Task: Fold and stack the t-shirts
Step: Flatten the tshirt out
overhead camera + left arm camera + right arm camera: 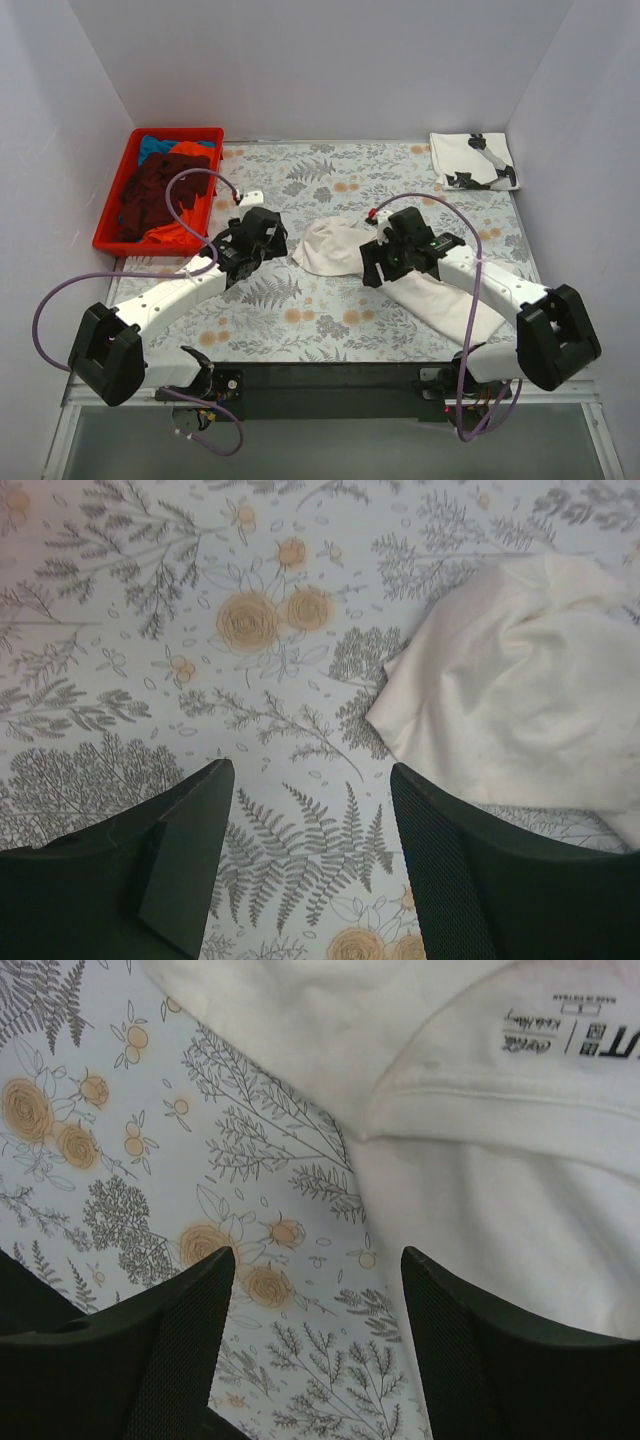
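1. The left gripper is partly open. It holds nothing. Only the flowery table shows between its fingers.
2. A bunched-up white tee lies near this gripper, ahead of it and off to one side.
3. The right gripper is open too, and it is empty. The table shows between its fingers as well.
4. The same white tee lies just ahead of the right gripper and next to one finger. Its neck and a small label face up.
5. Seen from above, the white tee is in the middle of the table. One end sits in a lump between the two grippers. The rest runs under the right arm toward the near right side.
6. A folded tee, white with black print, lies flat in the far right corner.
7. A red crate stands in the far left corner. A maroon tee, an orange tee and a blue tee are heaped inside it.
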Robot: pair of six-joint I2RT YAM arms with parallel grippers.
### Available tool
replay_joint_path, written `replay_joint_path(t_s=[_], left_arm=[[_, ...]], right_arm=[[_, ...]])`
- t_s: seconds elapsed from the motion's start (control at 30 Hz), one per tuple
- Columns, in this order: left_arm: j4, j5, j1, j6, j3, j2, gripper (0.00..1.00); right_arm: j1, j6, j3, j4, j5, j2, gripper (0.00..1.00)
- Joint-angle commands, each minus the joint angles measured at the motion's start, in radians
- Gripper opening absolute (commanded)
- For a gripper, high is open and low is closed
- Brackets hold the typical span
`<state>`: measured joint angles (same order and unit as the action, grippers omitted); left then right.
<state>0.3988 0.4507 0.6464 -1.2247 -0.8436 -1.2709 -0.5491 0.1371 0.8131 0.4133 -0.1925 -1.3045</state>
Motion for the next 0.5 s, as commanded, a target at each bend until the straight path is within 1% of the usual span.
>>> replay_joint_path(t_s=[0.0, 0.03, 0.1, 0.13, 0.17, 0.3, 0.47], left_arm=[[-0.037, 0.006, -0.051, 0.079, -0.061, 0.007, 0.63], [-0.043, 0.008, -0.072, 0.077, -0.046, 0.001, 0.63], [-0.06, -0.016, -0.093, 0.07, -0.026, 0.001, 0.63], [-0.037, -0.03, -0.109, 0.064, -0.028, 0.005, 0.63], [-0.038, -0.021, -0.113, 0.062, -0.022, 0.013, 0.63], [-0.046, 0.106, -0.113, 0.085, 0.004, 0.07, 0.63], [-0.055, 0.131, -0.117, 0.093, 0.017, 0.102, 0.62]], right_arm=[[-0.046, -0.05, 0.093, -0.088, 0.043, -0.074, 0.73], [-0.054, -0.056, 0.103, -0.093, 0.054, -0.122, 0.73], [-0.067, -0.071, 0.121, -0.106, 0.07, -0.166, 0.72], [-0.072, -0.076, 0.139, -0.113, 0.076, -0.203, 0.71], [-0.075, -0.092, 0.147, -0.117, 0.082, -0.22, 0.71], [-0.097, -0.134, 0.202, -0.119, 0.125, -0.306, 0.7], [-0.11, -0.134, 0.244, -0.119, 0.145, -0.397, 0.67]])
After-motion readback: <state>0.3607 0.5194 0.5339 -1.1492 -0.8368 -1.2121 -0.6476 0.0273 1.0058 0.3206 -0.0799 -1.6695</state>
